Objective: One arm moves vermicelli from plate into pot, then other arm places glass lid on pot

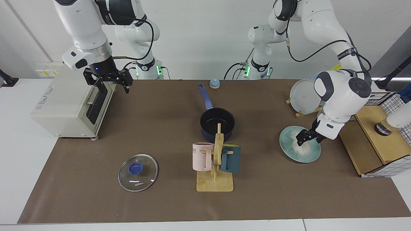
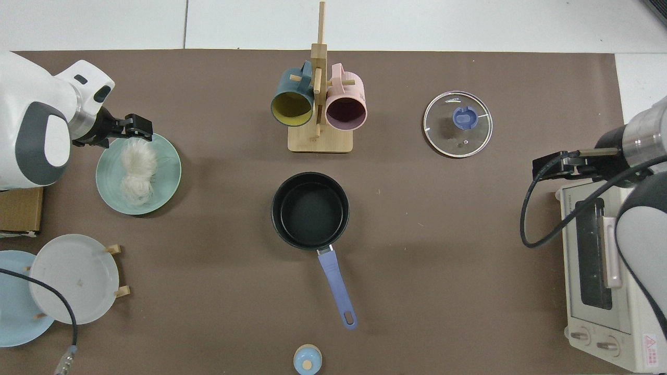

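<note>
A: Which step is this?
B: Step 1. The left gripper (image 1: 307, 137) hangs at the plate (image 1: 312, 154), just over the vermicelli (image 1: 300, 146); its fingers are spread.
A: Next?
B: Probably pinch the bundle and carry it to the pot (image 1: 217, 124). The right gripper (image 1: 108, 82) waits, fingers spread, by the toaster oven (image 1: 69, 106).

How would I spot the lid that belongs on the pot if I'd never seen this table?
Start at the white toaster oven at one end of the brown mat, then look toward the wooden mug rack. Lying flat between them is the glass lid. It is the only see-through disc here, with a thin metal rim and a blue knob, unlike the solid-coloured plates at the other end.
</note>
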`<state>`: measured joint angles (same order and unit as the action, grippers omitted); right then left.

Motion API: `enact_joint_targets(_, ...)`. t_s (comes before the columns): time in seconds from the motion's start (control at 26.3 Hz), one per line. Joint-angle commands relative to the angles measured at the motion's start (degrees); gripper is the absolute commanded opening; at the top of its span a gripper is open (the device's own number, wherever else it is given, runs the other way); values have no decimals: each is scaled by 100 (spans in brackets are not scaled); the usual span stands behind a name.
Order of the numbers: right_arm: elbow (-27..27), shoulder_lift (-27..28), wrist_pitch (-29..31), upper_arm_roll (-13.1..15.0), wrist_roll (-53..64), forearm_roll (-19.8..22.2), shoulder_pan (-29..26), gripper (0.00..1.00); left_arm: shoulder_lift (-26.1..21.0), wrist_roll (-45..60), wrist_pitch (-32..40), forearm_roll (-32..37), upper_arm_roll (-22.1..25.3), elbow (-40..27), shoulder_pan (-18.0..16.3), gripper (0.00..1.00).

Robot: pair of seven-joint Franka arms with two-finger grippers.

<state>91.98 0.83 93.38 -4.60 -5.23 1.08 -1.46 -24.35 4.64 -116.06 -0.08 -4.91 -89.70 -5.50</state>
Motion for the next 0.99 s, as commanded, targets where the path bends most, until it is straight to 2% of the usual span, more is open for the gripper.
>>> enact_joint_targets(0.0,30,-48,22,-50,145,-143,-109,100,-70,-95,-312,131,8,-381,23,100)
enact_joint_targets(0.49,21,-48,31,-50,145,-143,-109,100,-70,-200,-927,369,17,-953,-47,100)
enact_joint_targets(0.8,21,-48,22,-50,145,-143,-109,100,-132,-218,-1059,377,17,-997,-65,100)
enact_joint_targets(0.84,21,-48,22,-50,145,-143,-109,100,-132,-218,-1059,369,17,-1006,-73,91)
enact_joint_targets(0.87,21,-48,22,-50,145,-143,-109,100,-132,-235,-1042,377,17,-1006,-91,65)
enact_joint_targets(0.95,30,-48,22,-50,145,-143,-109,100,-132,-227,-1016,369,17,-997,-100,4)
